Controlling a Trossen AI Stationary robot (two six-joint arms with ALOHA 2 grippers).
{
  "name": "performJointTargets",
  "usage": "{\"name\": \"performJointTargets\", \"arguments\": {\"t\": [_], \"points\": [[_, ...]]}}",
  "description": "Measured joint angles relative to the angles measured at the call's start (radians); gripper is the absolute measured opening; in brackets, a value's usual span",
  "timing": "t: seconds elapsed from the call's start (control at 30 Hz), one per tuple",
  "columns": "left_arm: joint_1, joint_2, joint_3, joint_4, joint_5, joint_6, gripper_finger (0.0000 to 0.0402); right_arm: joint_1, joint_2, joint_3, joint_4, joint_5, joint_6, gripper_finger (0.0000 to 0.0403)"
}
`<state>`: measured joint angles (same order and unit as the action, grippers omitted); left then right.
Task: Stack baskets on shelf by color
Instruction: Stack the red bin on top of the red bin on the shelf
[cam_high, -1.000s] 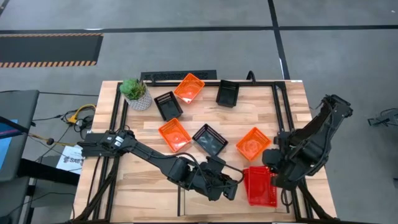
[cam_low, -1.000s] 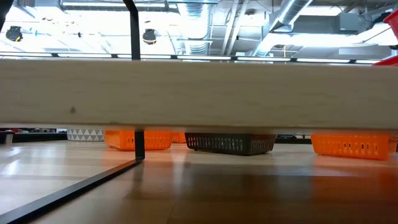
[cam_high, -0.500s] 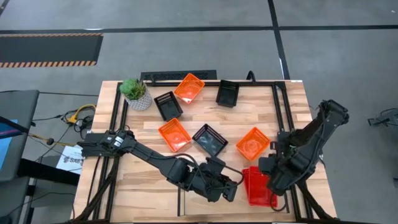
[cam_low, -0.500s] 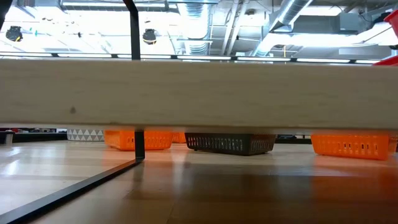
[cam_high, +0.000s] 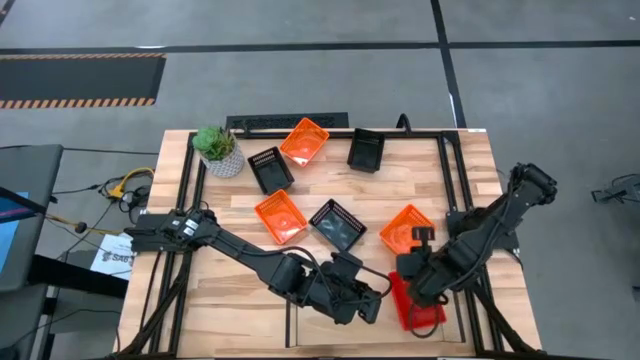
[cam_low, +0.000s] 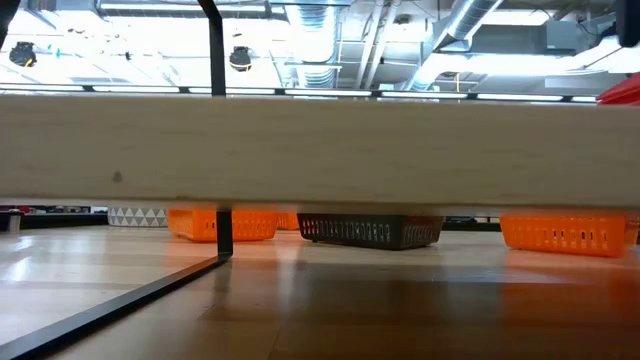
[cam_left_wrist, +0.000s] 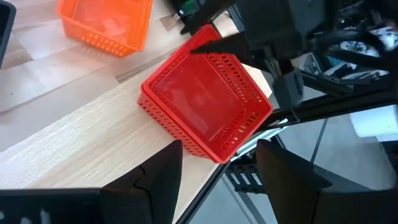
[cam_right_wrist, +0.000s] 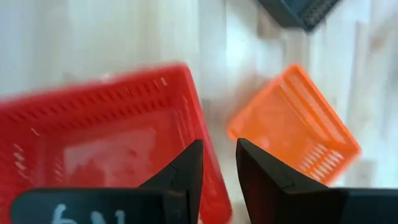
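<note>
Since a second ago, the right tool (cam_high: 418, 285) has swung inward over the red basket (cam_high: 420, 304), its fingers pinching the basket's wall near a corner. That basket sits at the surface's (cam_high: 240, 215) near right edge, beside an orange basket (cam_high: 404, 228). Just left, the left tool (cam_high: 372, 303) waits with fingers spread.

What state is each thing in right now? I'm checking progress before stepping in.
red basket: held at its rim by the right gripper.
left gripper: open, empty, beside the red basket.
orange baskets: three, apart, unstacked.
black baskets: three, apart, unstacked.
potted plant: upright.
</note>
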<state>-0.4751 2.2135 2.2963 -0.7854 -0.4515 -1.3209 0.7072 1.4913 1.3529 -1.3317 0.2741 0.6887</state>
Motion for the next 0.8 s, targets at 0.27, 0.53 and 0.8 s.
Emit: {"name": "performJointTargets", "arguments": {"t": [0.27, 0.53, 0.8], "points": [[-0.001, 0.0, 0.0, -0.011, 0.0, 0.0, 0.0193, 0.027, -0.068, 0.049, 0.013, -0.006, 0.135, 0.0118], [-0.003, 0.0, 0.0, -0.011, 0.0, 0.015, 0.0193, 0.208, -0.12, -0.002, -0.028, -0.042, 0.474, 0.0118], [-0.002, 0.0, 0.0, -0.011, 0.0, 0.019, 0.0193, 0.275, -0.087, -0.108, 0.022, -0.046, 0.571, 0.0118]]}}
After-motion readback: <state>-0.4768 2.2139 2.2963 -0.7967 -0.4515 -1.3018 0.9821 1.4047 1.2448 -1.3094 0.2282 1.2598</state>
